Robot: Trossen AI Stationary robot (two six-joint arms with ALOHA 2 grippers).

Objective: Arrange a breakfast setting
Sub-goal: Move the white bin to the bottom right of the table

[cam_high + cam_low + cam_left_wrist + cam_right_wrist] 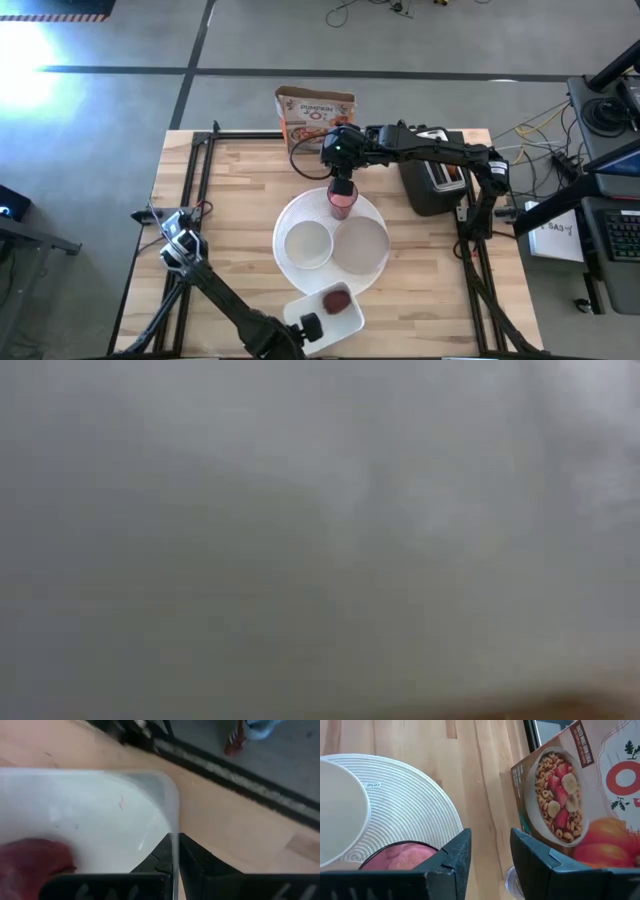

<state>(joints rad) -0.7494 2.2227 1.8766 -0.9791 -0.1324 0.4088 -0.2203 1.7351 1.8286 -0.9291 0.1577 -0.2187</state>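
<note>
The pink cup (341,203) stands upright on the far rim of the big round white plate (290,225), which lies mid-desk. The right pincer (341,190) hovers above it, tilted, with its fingers (451,860) part open. On the same plate, the small white bowl (307,244) and the small pale round plate (361,246) rest side by side, touching or nearly so. I judge the cup light and rigid, likely smooth and a bit slippery, so a hold across the rim seems sound; the bowl and plates look hard and breakable, best taken by their edges.

Nearer the front edge of the desk (220,200), the white rectangular tray (352,318) carries the dark-red fruit (336,298). The left pincer (309,328) is pinched together on the tray's thin wall (172,815).

Behind the cup stands a cereal box (314,113) reading "PUMPKIN" with large O shapes, showing a bowl of ring cereal and fruit. The plate's underside-style marking reads "2(2)". A black toaster (432,178) sits to the right. The low view shows only grey blur.
</note>
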